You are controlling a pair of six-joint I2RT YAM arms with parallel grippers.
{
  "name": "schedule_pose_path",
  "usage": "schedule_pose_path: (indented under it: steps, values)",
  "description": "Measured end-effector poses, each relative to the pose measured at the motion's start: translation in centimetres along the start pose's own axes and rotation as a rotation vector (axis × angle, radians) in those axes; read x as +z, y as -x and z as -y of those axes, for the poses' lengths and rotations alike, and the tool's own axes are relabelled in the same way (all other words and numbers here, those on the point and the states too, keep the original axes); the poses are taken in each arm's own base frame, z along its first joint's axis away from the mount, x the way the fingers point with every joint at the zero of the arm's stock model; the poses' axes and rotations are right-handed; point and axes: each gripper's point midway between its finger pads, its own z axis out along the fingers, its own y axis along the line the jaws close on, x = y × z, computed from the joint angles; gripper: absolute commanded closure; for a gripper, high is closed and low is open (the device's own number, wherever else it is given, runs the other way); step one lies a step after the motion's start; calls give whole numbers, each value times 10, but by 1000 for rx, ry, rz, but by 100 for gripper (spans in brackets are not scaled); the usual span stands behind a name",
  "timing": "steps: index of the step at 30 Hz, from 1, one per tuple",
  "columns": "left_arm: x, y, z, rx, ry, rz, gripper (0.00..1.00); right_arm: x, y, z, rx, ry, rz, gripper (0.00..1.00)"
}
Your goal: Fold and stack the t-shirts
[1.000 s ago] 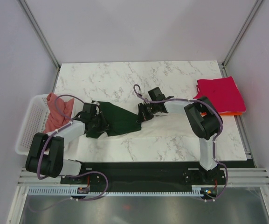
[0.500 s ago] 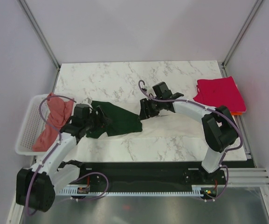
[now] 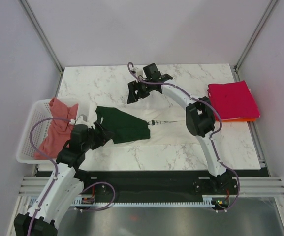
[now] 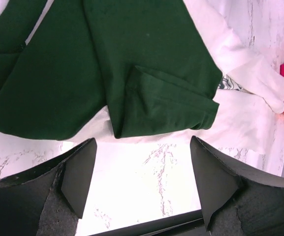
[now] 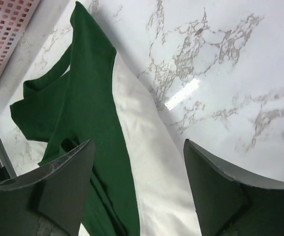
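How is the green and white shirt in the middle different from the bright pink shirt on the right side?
The green and white shirt is spread out and rumpled; the bright pink shirt is folded into a neat square. The green and white one lies straight on the marble table; the pink one sits on an orange shirt at the right edge. Both are soft tees.

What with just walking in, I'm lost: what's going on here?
Two arms are folding tees. The cream-and-green tee lies on the table. Both grippers are open and empty: the left gripper by its green sleeve, the right gripper raised over the far side. A magenta tee sits folded on an orange tee at right; a salmon tee is in the basket.
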Motion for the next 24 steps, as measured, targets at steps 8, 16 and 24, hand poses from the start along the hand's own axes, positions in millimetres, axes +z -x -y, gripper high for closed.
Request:
schedule_pose_path:
  steps: [8, 16, 24]
  values:
    - [-3, 8, 2, 1, 15, 23, 17, 44, -10, 12, 9, 129, -72, 20]
    - [-1, 8, 2, 0, 31, 5, 18, 54, -44, 2, 90, 316, -154, 31]
    - [-7, 14, 9, 3, 1, 35, 18, 53, -59, 16, 151, 335, -177, 85]
